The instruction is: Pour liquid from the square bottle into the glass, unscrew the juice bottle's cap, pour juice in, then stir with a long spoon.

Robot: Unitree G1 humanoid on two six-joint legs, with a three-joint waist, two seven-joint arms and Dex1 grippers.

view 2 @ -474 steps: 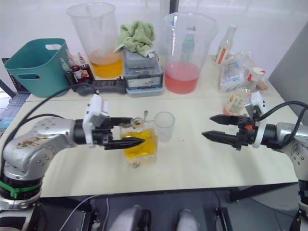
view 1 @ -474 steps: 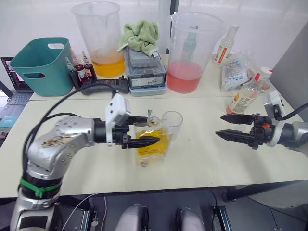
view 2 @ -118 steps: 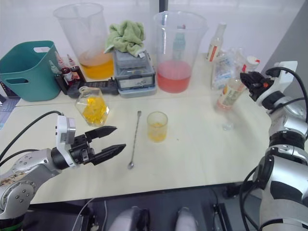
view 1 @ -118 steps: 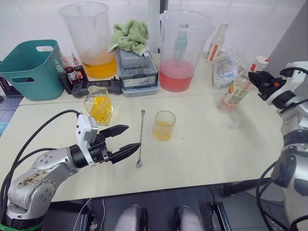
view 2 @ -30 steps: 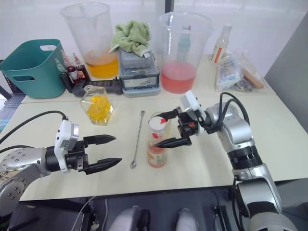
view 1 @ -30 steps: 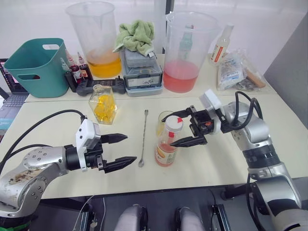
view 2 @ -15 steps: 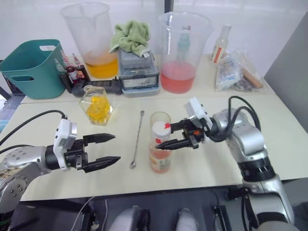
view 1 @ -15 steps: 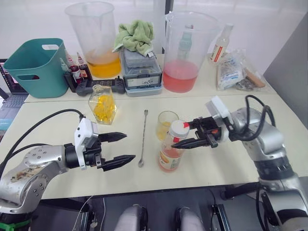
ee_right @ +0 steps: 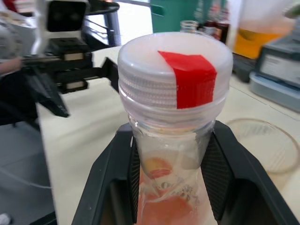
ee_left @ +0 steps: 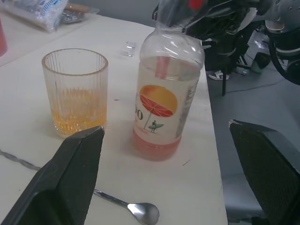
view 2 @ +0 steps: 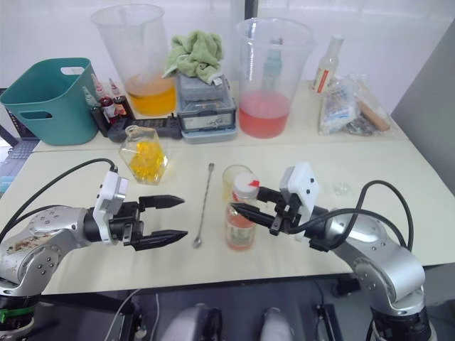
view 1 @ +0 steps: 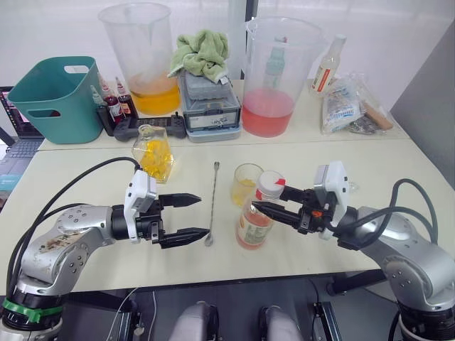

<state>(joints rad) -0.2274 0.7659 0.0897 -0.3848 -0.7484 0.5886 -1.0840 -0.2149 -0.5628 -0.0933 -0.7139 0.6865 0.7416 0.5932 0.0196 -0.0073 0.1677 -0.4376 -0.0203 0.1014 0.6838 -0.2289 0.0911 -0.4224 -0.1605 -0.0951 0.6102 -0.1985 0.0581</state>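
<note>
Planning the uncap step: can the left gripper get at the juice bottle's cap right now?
Probably yes. The left gripper is open, aimed at the juice bottle across bare table. The right gripper grips the neck below the cap, leaving the cap exposed. The long spoon lies low between them.

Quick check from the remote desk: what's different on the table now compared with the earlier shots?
The square bottle was poured and set back beside the tub; the glass now holds yellow liquid. The right end effector brought the juice bottle from the far right to the glass and grips its neck below the cap, which is on. The left end effector is open. The long spoon is unmoved.
</note>
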